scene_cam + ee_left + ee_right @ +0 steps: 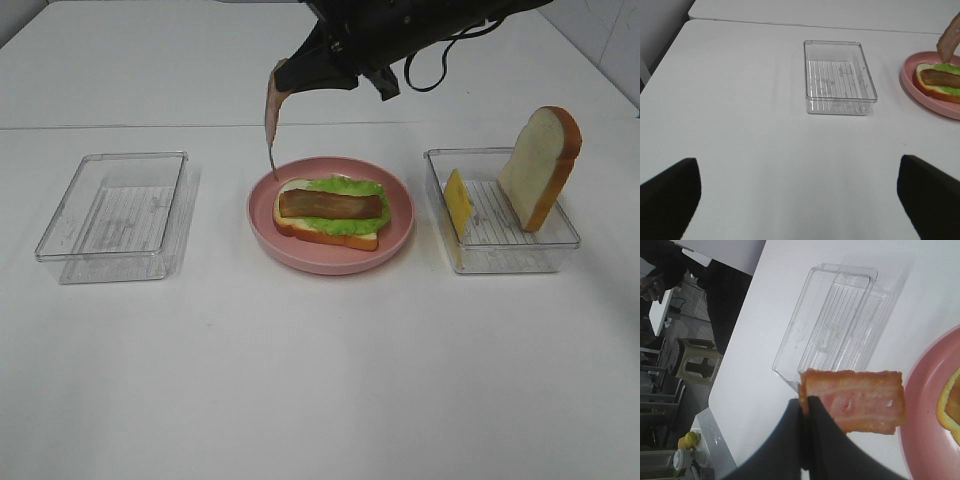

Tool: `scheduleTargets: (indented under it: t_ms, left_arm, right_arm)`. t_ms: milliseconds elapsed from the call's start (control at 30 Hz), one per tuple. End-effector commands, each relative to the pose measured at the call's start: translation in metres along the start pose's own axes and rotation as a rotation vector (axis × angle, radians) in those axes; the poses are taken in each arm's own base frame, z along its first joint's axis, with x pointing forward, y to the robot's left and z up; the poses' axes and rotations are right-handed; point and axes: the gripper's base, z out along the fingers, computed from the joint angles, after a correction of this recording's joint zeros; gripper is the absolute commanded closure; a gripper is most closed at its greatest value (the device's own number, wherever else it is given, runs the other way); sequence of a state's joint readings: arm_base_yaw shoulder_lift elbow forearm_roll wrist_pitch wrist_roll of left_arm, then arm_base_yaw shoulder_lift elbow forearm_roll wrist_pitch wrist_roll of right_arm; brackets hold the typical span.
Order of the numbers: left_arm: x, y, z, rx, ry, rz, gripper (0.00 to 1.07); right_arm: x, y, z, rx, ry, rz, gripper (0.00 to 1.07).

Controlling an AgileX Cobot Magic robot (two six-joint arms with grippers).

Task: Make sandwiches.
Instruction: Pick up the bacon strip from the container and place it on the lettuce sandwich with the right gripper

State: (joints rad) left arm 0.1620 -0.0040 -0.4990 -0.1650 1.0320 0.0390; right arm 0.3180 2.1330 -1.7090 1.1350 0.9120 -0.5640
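One sandwich is sitting half-built; I'm pinching another bacon strip (272, 120) in my right gripper (284, 74), cheese (458, 203) and bread (541, 165) waiting.

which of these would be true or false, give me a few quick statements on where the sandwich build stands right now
1. The right gripper is shut on a bacon strip. True.
2. A second bacon strip lies on the lettuce on the pink plate. True.
3. The cheese square lies on the lettuce. False: it leans in the right tray.
4. The upright bread slice stands on the pink plate. False: it stands in the right tray.
5. The left gripper is open. True.
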Motion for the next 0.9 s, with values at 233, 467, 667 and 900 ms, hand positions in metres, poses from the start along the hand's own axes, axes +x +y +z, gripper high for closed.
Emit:
scheduleTargets:
  t_ms: [233, 467, 667, 900]
  left_arm:
    - [0.002, -0.001, -0.003, 0.004, -0.020, -0.006, 0.07]
    - [0.002, -0.001, -0.003, 0.004, -0.020, -0.006, 0.07]
    - [0.002, -0.001, -0.003, 0.004, -0.020, -0.006, 0.07]
    - [0.002, -0.001, -0.003, 0.004, -0.020, -0.006, 0.07]
  right_arm:
    - [0.006, -0.020, 0.023, 0.018, 0.012, 0.017, 1.07]
    - [0.005, -0.029, 0.026, 0.059, -0.009, 0.002, 1.07]
    - [0.006, -0.030, 0.027, 0.064, -0.001, -0.003, 1.07]
    - [0.011, -0.043, 0.036, 0.070, 0.031, 0.020, 1.07]
